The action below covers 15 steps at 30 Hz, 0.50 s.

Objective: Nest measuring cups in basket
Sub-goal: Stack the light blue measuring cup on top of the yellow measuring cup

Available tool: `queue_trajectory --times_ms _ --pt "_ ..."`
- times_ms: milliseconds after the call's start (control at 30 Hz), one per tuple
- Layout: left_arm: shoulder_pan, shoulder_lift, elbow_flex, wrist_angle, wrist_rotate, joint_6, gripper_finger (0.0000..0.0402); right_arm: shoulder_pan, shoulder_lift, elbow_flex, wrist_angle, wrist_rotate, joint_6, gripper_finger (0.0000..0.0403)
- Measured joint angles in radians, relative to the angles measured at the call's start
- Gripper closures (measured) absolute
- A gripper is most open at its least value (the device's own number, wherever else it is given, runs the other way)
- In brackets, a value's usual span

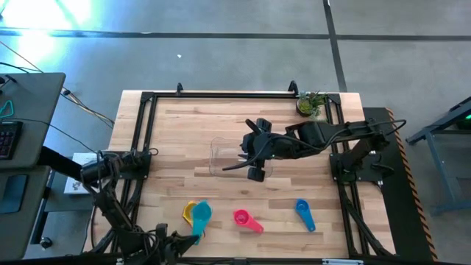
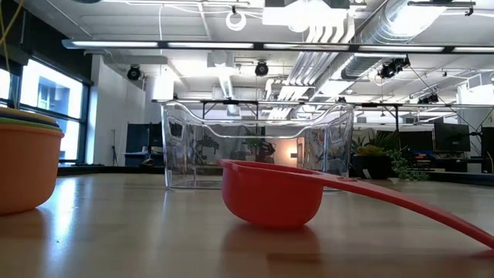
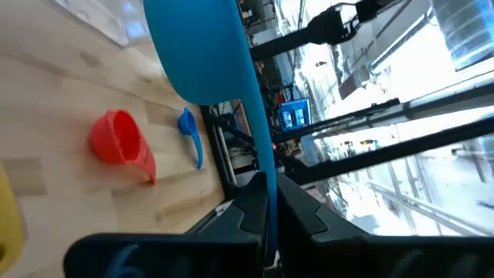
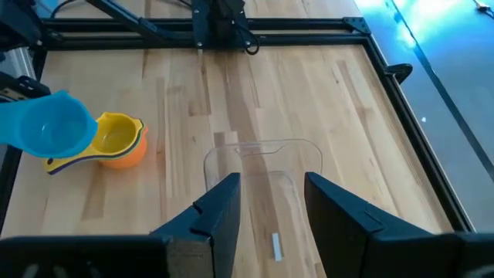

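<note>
The left gripper is down by the near edge of the table, fingers clamped tight on the flat handle of the teal cup, and the cup's bowl sits just above the stack of cups there, yellow and orange showing. From the right wrist you can see that stack clearly: a yellow bowl nested in an orange one, with the teal cup held right beside it.

The right gripper hangs over the clear basket in the middle of the table, fingers parted with nothing between them, bare wood and the basket's rim showing through the gap. The basket looks empty from here.

Along the near strip of the table, the pink cup lies on its own, well apart from the stack, and the blue cup lies farther right, handle pointing toward the near edge. Plenty of bare wood between those two and the basket.

A small potted plant sits tucked into the far right corner, beside the black frame that rims the table. The left half of the table, between basket and frame, is open boards.
</note>
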Motion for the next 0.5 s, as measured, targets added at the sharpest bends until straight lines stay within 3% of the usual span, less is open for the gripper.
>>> queue_trajectory --times_ms 333,500 --pt "-0.035 0.004 0.0 -0.034 0.0 0.002 0.0398 0.0 0.0 0.0 0.002 0.0 0.031 0.0265" --pt "-0.033 0.05 0.0 -0.047 0.0 -0.068 0.0398 0.0 0.0 0.0 0.002 -0.011 0.033 0.0265"
